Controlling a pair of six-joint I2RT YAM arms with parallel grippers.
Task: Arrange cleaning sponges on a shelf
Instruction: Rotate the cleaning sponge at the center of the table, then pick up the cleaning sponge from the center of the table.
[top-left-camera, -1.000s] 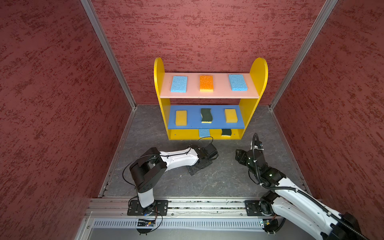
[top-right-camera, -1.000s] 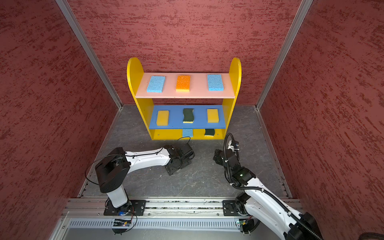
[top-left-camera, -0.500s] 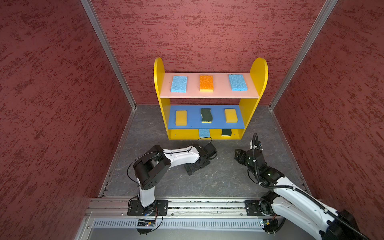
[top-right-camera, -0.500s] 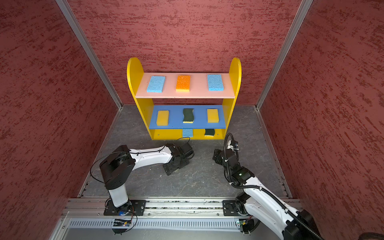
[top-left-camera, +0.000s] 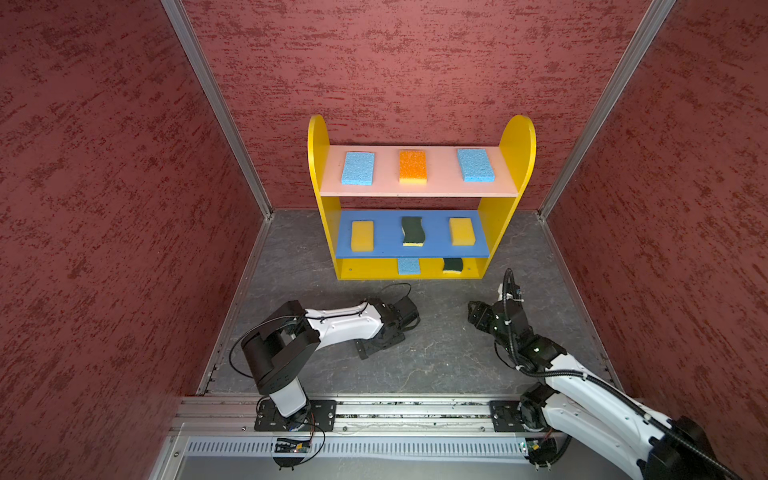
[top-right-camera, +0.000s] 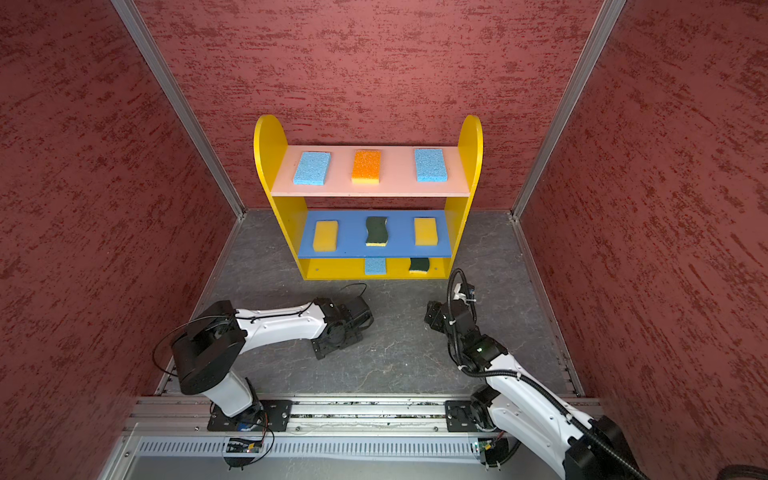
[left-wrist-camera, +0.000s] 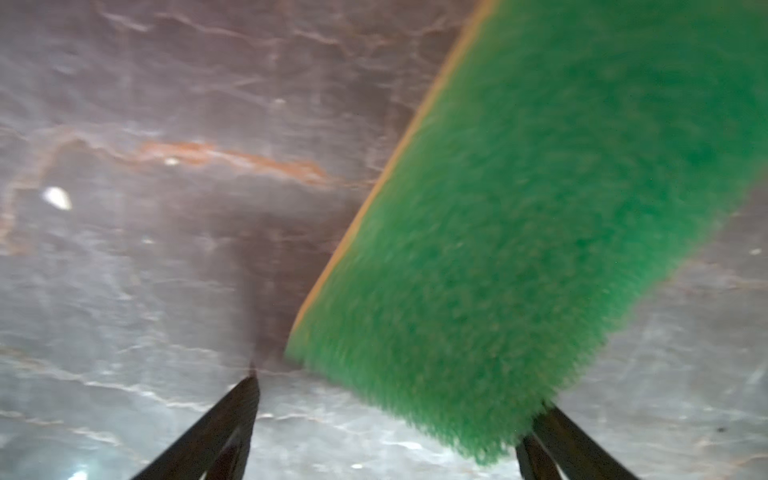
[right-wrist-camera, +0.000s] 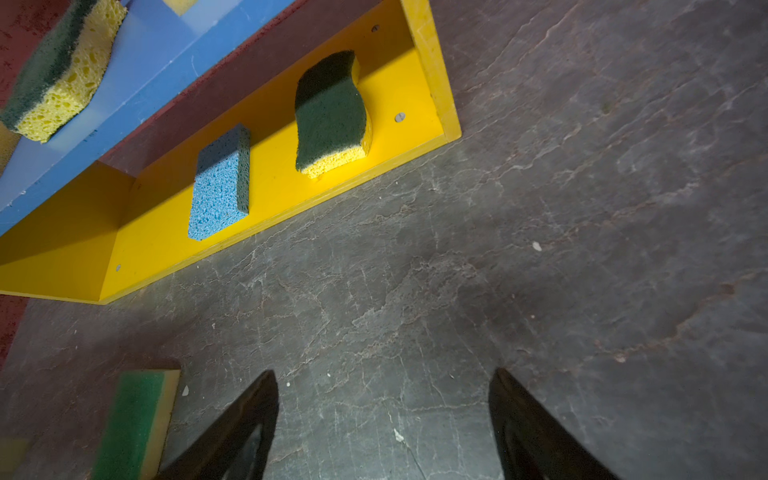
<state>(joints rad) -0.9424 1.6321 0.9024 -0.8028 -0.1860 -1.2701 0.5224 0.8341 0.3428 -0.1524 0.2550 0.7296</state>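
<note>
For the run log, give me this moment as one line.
left claw: open, straddling green sponge | right claw: open, empty | shelf: eight sponges placed

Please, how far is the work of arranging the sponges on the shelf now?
Done: eight foam sponges lie on the yellow-sided three-tier shelf, only two on its yellow bottom board. In hand: the open left pincer straddles the bright green rectangular sponge on the grey floor. Left: grip it and set it there, probably.

Bright green sponge (left-wrist-camera: 540, 249) blurred, cut off by the frame edge, light blue sponge (top-left-camera: 408, 266) and dark green sponge (top-left-camera: 453, 265) on bottom board (top-left-camera: 374, 271) half hidden under blue middle board (top-left-camera: 386, 245)
</note>
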